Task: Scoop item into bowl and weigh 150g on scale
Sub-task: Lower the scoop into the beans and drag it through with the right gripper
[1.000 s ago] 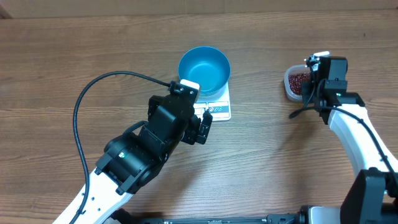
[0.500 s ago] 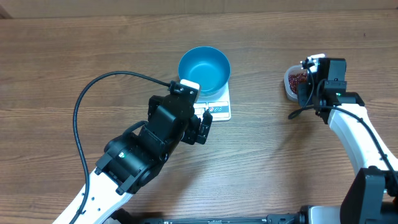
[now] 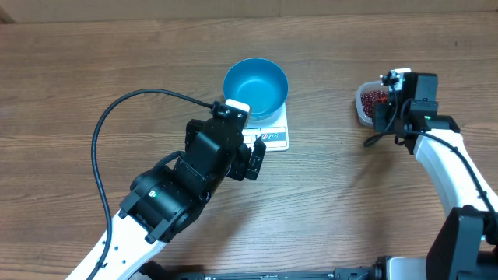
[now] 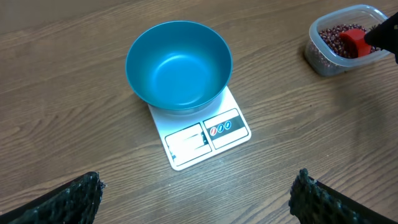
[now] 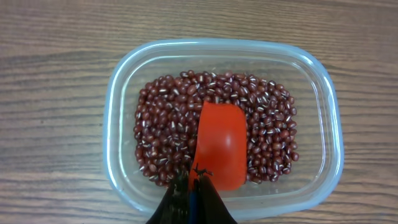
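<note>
**Empty bowl on the scale, scoop down in the beans**

The wooden table [image 3: 70, 85] fills every view. The left gripper [image 4: 196, 199] hangs over bare wood in the lower part of its wrist view, with its fingers spread wide and nothing between them.

The blue bowl [image 4: 179, 65] sits empty on the white scale [image 4: 205, 134], upper centre of the overhead frame. It covers the scale's far end and leaves the display and buttons clear.

At the upper right stands a clear plastic tub [image 5: 118, 124]. Above it, the right gripper [image 5: 193, 196] is pinched on the near end of a red scoop [image 5: 221, 146]. The scoop's blade lies among the beans [image 5: 168, 124], all of which are in the tub.
</note>
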Tool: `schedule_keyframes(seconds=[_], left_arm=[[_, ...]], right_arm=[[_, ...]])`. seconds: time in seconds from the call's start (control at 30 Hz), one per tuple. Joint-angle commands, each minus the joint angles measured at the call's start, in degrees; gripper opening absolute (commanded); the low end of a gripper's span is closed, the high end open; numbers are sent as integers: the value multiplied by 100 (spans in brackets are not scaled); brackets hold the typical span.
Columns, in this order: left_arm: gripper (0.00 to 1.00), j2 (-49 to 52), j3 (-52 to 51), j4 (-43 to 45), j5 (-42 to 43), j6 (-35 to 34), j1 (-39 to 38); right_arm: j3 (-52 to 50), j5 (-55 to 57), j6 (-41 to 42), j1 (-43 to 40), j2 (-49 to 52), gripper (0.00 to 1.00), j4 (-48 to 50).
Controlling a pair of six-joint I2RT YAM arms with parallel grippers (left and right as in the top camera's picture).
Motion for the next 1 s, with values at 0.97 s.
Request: schedule_keyframes(seconds=[0.97], left_arm=[[99, 39, 85, 20, 4, -118, 39]], right_arm=[[136, -1775, 1215, -671, 387, 4, 151]])
